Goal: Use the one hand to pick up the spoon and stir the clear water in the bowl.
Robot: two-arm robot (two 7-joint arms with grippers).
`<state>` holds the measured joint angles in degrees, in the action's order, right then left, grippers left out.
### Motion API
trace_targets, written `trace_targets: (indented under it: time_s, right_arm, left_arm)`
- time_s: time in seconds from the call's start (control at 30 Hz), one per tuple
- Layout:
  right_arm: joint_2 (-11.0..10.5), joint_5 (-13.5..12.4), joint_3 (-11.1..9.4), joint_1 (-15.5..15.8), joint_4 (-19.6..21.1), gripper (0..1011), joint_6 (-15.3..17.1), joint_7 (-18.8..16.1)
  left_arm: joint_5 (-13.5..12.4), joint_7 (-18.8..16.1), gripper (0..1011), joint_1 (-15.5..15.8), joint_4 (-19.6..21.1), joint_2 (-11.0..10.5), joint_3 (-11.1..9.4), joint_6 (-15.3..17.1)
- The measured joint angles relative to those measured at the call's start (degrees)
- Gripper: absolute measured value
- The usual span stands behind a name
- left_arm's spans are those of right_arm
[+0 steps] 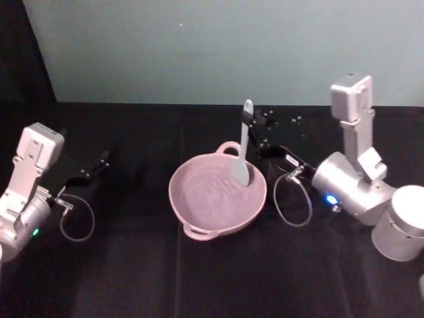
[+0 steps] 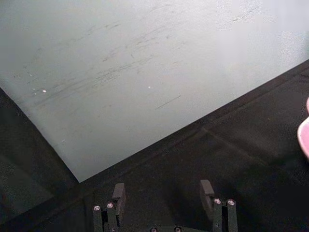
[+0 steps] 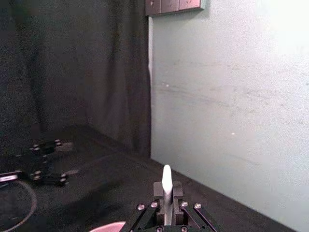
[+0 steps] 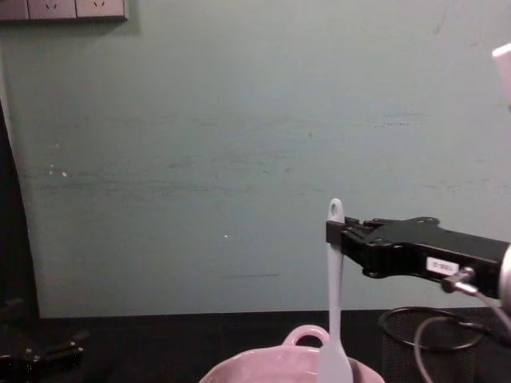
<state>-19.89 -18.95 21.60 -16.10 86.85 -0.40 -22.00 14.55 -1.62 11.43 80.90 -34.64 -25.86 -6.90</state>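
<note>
The pale pink bowl [image 1: 175,193] sits mid-table, its loop handle toward the wall. Faint ripples inside it mark the clear water [image 1: 211,196]. The white spoon [image 1: 243,147] stands nearly upright with its flat blade down inside the bowl at the far right side. My right gripper [image 1: 249,122] is shut on the spoon's handle just below the end with the hole. From the chest, the right gripper [image 4: 337,236] reaches in from the right and holds the spoon [image 4: 334,303] over the bowl [image 4: 279,367]. The spoon's handle tip [image 3: 166,180] pokes up between the right fingers. My left gripper [image 2: 163,193] is open, parked at the left.
A black wire-mesh cup [image 4: 415,351] stands right of the bowl, behind a cable loop [image 1: 291,199] hanging from the right wrist. Black cloth covers the table. A pale green wall rises close behind the bowl. The bowl's rim [image 2: 304,134] shows at the left wrist view's edge.
</note>
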Motion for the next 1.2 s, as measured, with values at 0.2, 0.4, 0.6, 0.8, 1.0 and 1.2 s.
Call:
trace_targets:
  time_s: [0.2,0.4,0.6,0.8,1.0,1.2]
  right_arm:
    - [-2.5,-4.8,-1.0,2.7,4.6,106,4.6,-3.5]
    - [-3.2,-8.2,-0.1,3.5,6.1,106,7.3,-5.4]
    - [-2.6,-8.6,2.4,3.1,5.5,106,5.8,-6.1]
    - [-0.4,-6.6,4.9,1.0,2.1,106,1.4,-5.2]
    - [1.6,-3.4,5.6,-1.0,-1.2,106,-2.2,-3.2]
    - [3.4,1.4,5.2,-2.7,-4.6,106,-5.6,0.2]
  left_arm:
    - [0.0,0.0,1011,0.0,0.0,0.0,0.0,0.0]
    - [0.0,0.0,1011,0.0,0.0,0.0,0.0,0.0]
    - [0.0,0.0,1011,0.0,0.0,0.0,0.0,0.0]
    - [0.0,0.0,1011,0.0,0.0,0.0,0.0,0.0]
    - [0.0,0.0,1011,0.0,0.0,0.0,0.0,0.0]
    - [0.0,0.0,1011,0.0,0.0,0.0,0.0,0.0]
